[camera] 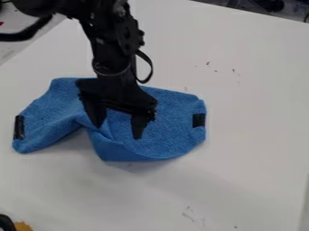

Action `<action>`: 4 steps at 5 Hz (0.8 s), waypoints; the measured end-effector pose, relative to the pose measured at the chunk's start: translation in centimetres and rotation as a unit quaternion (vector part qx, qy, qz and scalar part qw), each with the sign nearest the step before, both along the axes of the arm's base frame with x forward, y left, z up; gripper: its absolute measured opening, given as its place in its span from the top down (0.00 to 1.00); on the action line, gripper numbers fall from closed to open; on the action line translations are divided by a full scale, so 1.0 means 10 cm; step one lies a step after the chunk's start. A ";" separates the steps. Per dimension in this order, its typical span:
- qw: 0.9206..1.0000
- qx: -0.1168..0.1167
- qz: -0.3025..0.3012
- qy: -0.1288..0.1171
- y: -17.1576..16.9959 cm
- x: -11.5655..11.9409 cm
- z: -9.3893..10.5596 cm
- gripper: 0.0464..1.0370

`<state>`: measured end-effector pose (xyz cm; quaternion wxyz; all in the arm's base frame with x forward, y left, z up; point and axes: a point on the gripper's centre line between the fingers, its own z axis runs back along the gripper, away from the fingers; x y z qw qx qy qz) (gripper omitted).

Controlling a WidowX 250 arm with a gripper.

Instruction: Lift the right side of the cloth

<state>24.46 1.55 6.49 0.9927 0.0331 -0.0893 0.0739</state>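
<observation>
The blue cloth (172, 128) lies crumpled on the white table, with a fold running near its middle and a raised part toward the front. A black patch (199, 120) marks its right edge and another black patch (19, 127) its left edge. Over the middle of the cloth hangs the black gripper (118, 129), pointing down, its two fingers spread apart and cloth visible between them. Whether the fingertips touch the cloth I cannot tell. Part of the cloth's back edge is hidden behind the gripper.
The white table (253, 99) extends around the cloth, with small dark marks at the back right and front. An orange and black object (23, 226) shows at the bottom left corner. Dark items lie beyond the table's far right edge.
</observation>
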 end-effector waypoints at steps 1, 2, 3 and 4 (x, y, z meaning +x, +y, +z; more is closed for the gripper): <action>1.000 -0.011 0.025 0.006 -0.05 0.00 -0.16 0.04; 0.999 -0.021 0.038 0.019 -0.08 -0.07 -0.30 0.04; 0.998 -0.016 0.055 0.033 -0.06 -0.15 -0.34 0.04; 0.998 -0.002 0.053 0.043 -0.07 -0.17 -0.36 0.04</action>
